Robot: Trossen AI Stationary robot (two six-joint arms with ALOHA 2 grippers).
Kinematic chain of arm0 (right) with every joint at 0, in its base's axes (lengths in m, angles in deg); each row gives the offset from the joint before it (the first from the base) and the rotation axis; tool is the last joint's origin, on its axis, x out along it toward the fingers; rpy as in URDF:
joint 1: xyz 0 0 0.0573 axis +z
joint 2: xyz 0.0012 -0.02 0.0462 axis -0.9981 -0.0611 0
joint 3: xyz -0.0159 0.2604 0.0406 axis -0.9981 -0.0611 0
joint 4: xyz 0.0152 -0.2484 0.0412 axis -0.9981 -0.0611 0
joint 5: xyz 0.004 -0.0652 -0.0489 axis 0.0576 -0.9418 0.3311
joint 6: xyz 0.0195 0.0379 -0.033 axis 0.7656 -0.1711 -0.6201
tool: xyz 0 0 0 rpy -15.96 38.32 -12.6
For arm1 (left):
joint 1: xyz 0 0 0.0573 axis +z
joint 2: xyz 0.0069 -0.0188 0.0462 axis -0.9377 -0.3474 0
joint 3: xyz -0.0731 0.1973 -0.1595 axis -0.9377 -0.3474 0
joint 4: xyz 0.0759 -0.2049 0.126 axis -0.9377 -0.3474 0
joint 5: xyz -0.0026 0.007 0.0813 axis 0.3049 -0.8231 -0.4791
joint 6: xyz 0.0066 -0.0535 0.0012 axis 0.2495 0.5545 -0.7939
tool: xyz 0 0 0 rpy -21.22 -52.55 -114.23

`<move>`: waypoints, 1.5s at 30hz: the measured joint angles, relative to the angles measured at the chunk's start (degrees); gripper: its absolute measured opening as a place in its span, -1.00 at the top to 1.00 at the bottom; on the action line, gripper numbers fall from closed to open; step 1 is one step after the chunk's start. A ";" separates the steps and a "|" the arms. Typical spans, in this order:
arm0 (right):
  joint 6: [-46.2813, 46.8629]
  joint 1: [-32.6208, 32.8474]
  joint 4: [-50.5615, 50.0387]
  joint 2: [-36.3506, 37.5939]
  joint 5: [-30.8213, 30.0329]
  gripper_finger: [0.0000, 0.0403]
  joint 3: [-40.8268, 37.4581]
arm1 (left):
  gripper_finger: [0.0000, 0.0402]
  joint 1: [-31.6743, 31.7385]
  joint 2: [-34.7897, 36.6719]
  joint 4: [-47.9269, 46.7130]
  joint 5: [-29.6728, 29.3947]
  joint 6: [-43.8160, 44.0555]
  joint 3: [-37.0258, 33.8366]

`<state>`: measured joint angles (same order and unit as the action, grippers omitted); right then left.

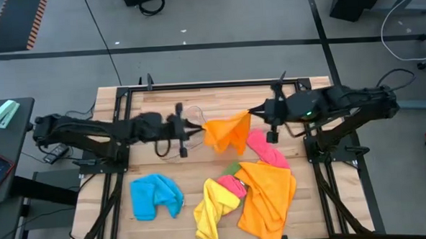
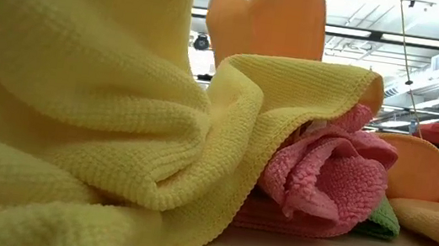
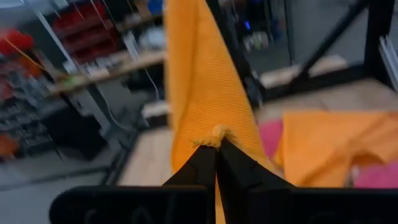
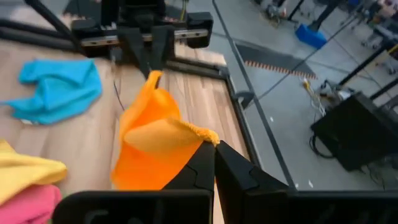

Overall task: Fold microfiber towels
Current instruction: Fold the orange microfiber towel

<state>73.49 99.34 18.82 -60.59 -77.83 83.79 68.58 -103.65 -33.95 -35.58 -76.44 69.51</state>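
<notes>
Orange towel aloft, pinched between left claw and right claw, lower folds bunched.

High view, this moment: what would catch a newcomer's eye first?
An orange towel hangs in the air at mid-table, stretched between the left gripper and the right gripper, each shut on one corner. Below it, nearer the table's front edge, lies a bright heap: a second orange towel, a yellow one and pink ones. A crumpled blue towel lies apart on the left.
</notes>
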 joint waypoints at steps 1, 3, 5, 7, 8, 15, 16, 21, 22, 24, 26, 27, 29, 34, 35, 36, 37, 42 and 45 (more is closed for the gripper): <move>0.02 0.27 -1.19 0.00 0.06 0.95 1.67 | 0.91 0.25 1.10 -0.94 0.73 0.03 0.68; 0.32 0.68 -3.82 0.00 0.61 0.95 4.93 | 0.91 0.77 2.63 -2.23 3.23 0.31 2.71; 1.24 1.05 -5.56 0.07 1.55 0.95 7.63 | 0.94 0.82 3.12 -3.71 5.80 0.80 4.66; 1.86 1.48 -8.17 0.04 3.34 0.95 9.97 | 0.96 0.59 2.93 -5.67 8.05 1.21 6.77; 2.27 1.84 -9.31 0.02 4.16 0.95 11.11 | 0.97 0.40 2.76 -6.74 8.61 1.15 7.92; 3.41 3.75 -17.01 0.00 4.74 0.95 15.62 | 0.92 -0.12 -0.06 -9.34 8.99 -2.64 13.86; 3.15 3.76 -17.33 0.02 4.68 0.95 15.74 | 0.93 0.04 -0.31 -9.58 8.98 -3.22 14.72; 1.52 3.76 -19.43 0.17 3.51 0.95 18.17 | 0.97 1.33 -0.36 -12.03 8.92 -5.96 19.02; 1.34 3.76 -19.81 0.17 3.46 0.95 18.98 | 0.95 1.58 -0.36 -13.18 8.92 -6.30 20.06; 1.02 3.76 -20.06 0.19 3.46 0.95 20.52 | 0.92 2.00 -0.36 -14.94 8.90 -6.55 22.21; 0.63 3.76 -20.10 0.26 3.46 0.95 21.33 | 0.89 2.48 -0.26 -17.26 8.92 -6.60 24.11; 0.47 3.76 -20.14 0.29 3.46 0.95 21.38 | 0.89 2.55 -0.17 -18.20 8.92 -6.60 24.50; 0.51 3.76 -20.89 0.31 4.03 0.95 21.14 | 0.91 2.55 -0.63 -20.34 8.92 -6.62 24.58; 3.01 3.76 -26.11 -1.25 4.56 0.95 20.37 | 0.96 2.55 -2.55 -24.40 8.94 -8.82 24.51; 3.59 3.76 -26.54 -1.54 4.59 0.95 20.36 | 0.96 2.55 -2.66 -24.77 8.92 -8.75 24.48; 4.15 3.84 -26.54 -1.60 4.59 0.95 20.36 | 0.95 2.55 -2.66 -24.60 8.94 -8.50 24.40; 4.37 3.87 -26.43 -1.55 4.57 0.95 20.38 | 0.93 2.55 -2.64 -23.60 8.94 -8.35 24.40; 3.40 3.78 -26.88 -1.24 4.57 0.95 20.49 | 0.87 2.70 -2.34 -21.75 8.97 -10.22 24.47; 0.26 2.68 -28.59 -1.19 3.65 0.95 20.48 | 0.92 4.34 -1.87 -21.62 9.07 -12.25 24.47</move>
<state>73.75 102.02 -9.78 -61.79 -74.17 104.26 72.92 -105.52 -55.57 -26.51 -88.69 93.98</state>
